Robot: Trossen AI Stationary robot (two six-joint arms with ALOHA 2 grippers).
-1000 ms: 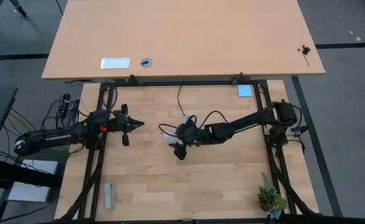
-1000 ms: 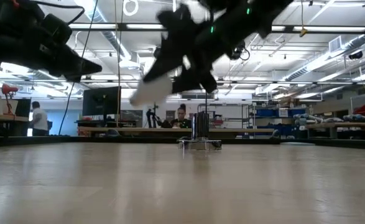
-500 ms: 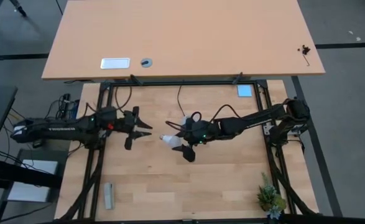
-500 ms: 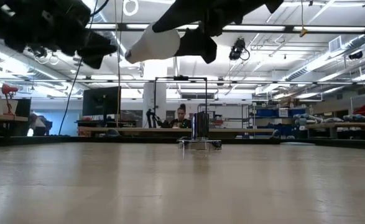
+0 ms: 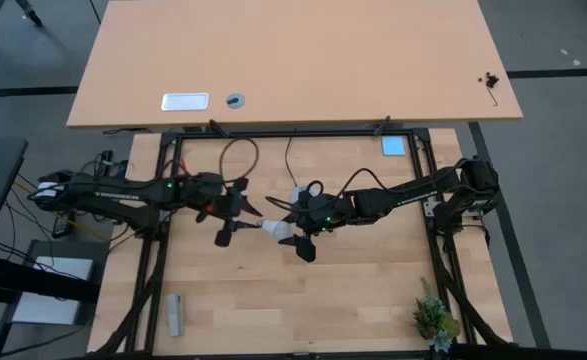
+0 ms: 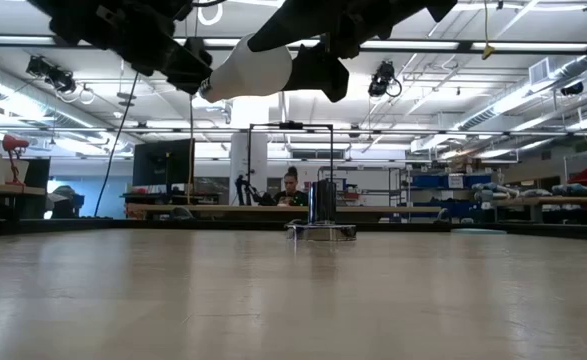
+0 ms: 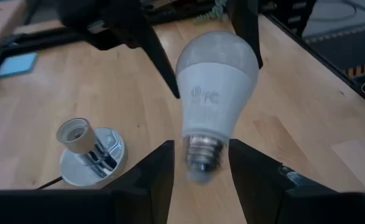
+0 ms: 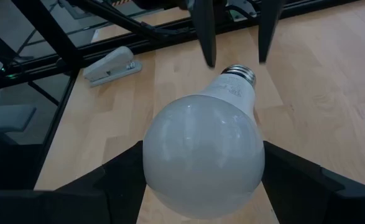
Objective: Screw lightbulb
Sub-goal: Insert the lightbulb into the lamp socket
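We see the lightbulb [image 7: 217, 74]: frosted matt white dome, smooth white plastic collar, ribbed shiny metal screw cap. Socket base [image 7: 90, 154]: polished chrome, mirror-glossy, with a cream plastic-looking insert. Worktop [image 5: 353, 290]: pale wood planks, smooth satin finish, visible grain. Claw fingers [image 7: 143, 180] look matt black plastic.

Above the middle of the desk [image 5: 353, 290], the lightbulb [image 5: 273, 230] hangs high, clamped by the right claw [image 5: 295, 226]. The left claw [image 5: 241, 212], fingers spread, has its tips either side of the bulb's metal thread, blocking that end. Beneath both, the low view shows open air down to the desk. The silver socket [image 7: 90, 152] stands near the bulb.
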